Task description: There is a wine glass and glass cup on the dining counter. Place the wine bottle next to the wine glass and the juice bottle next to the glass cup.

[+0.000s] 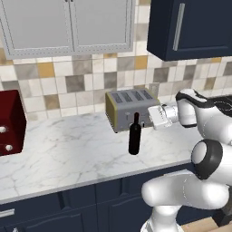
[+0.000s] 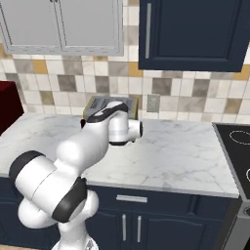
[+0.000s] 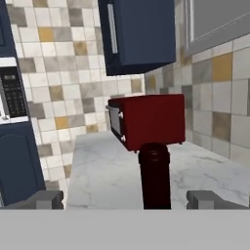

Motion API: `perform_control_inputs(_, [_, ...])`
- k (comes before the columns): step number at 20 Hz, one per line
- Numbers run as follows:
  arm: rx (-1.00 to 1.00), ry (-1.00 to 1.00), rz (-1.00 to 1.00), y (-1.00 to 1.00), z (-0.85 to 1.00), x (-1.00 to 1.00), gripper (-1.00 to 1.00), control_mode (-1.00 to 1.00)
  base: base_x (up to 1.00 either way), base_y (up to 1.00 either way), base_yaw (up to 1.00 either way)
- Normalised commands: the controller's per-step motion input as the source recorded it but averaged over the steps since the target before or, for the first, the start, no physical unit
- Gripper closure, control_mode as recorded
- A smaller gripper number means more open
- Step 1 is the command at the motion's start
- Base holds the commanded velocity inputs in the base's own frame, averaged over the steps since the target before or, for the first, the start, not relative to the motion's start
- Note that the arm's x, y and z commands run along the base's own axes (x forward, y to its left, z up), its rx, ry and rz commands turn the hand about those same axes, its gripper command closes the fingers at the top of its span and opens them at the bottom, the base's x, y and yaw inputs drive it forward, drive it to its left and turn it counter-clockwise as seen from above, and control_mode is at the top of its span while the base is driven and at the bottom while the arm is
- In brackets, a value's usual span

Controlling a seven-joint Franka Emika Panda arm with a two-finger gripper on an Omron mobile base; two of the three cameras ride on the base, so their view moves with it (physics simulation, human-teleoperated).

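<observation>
Wine bottle (image 1: pixel 134 135), tall and near-black, stands upright on the wall counter (image 1: pixel 63 154) in the left base view, just in front of a grey toaster (image 1: pixel 131 108), with the gripper (image 1: pixel 154 117) held level just to its right at neck height; a dark red appliance (image 1: pixel 10 122) sits well apart at the far left. Right base view: the arm's white links cover the bottle, and the toaster (image 2: pixel 105 105) shows behind them. Hand view: the bottle's capped neck (image 3: pixel 154 173) rises between the two spread fingertips (image 3: pixel 49 199), jaws wide and empty. Step in hand, by judgement: approach for the first pickup. The next move calls for a short advance, then closing on the neck.
</observation>
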Motion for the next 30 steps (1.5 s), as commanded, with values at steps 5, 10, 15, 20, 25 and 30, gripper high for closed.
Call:
perform_control_inputs(5, [0.0,0.06,-0.02,0.0,-0.19,0.35,-1.0,-1.0,0.0,0.0,0.0])
perform_control_inputs(10, [0.0,0.01,0.0,-0.04,-0.16,0.2,-1.0,-1.0,0.0,0.0,0.0])
perform_control_inputs(15, [0.0,0.0,0.0,0.0,-0.11,0.02,-1.0,-1.0,0.0,0.0,0.0])
perform_control_inputs(20, [0.0,0.0,0.0,0.03,0.0,0.0,-1.0,-1.0,0.0,0.0,0.0])
perform_control_inputs(25, [0.0,0.0,0.0,0.09,0.01,0.0,-1.0,-1.0,0.0,0.0,0.0])
perform_control_inputs(30, [0.0,0.0,0.0,0.09,0.02,-0.06,-1.0,-1.0,0.0,0.0,0.0])
